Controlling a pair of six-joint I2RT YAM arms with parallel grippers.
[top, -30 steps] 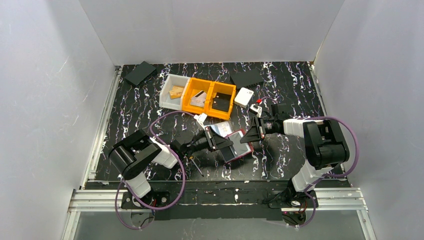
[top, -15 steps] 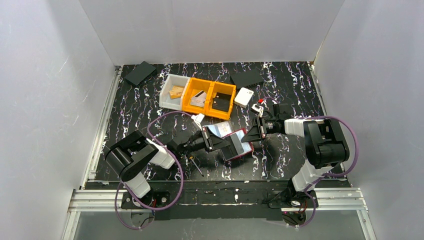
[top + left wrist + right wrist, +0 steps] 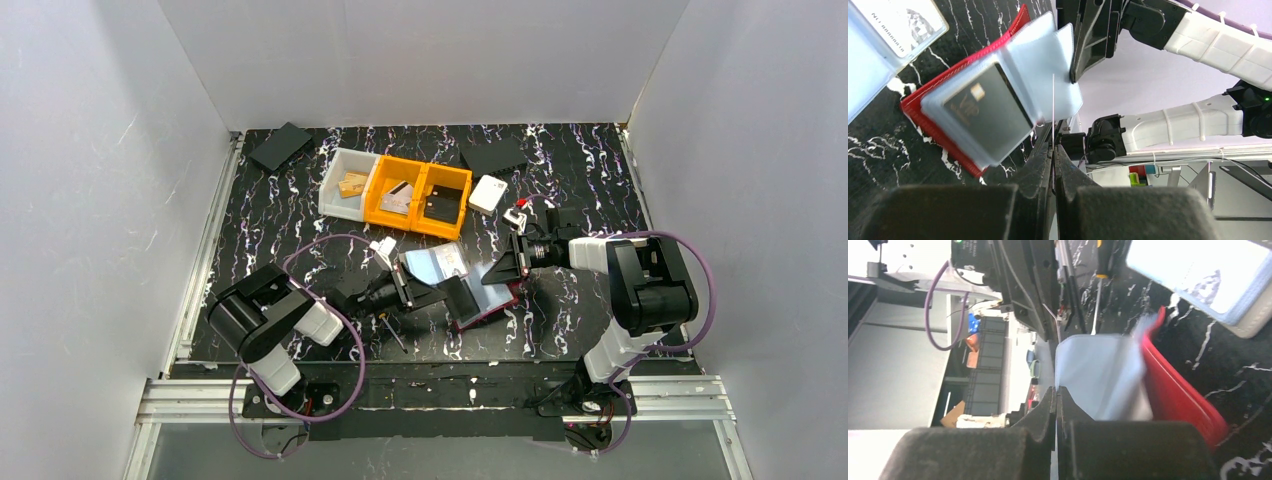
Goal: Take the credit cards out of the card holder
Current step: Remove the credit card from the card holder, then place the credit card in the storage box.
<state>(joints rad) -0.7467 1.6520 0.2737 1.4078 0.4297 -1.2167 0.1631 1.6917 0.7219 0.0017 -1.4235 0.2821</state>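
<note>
The red card holder point(image 3: 492, 303) lies open on the table's middle, its clear sleeves fanned up. One sleeve holds a dark grey card point(image 3: 983, 107). My left gripper point(image 3: 438, 291) is left of the holder and shut on a thin card seen edge-on point(image 3: 1053, 100). My right gripper point(image 3: 489, 272) is at the holder's right side, shut on a clear sleeve point(image 3: 1093, 375). A white card on a light blue one point(image 3: 437, 262) lies flat just behind the holder; it also shows in the left wrist view point(image 3: 903, 20) and in the right wrist view point(image 3: 1198, 270).
A white bin point(image 3: 350, 182) and two orange bins point(image 3: 420, 195) with cards stand at the back. A white box point(image 3: 488, 193) and two black pads point(image 3: 280, 146) point(image 3: 493, 155) lie farther back. A screwdriver point(image 3: 392, 332) lies near the left arm.
My left gripper has drawn back to the left, away from the holder. The holder's sleeves have fanned open and one has lifted. The right gripper has stayed in place.
</note>
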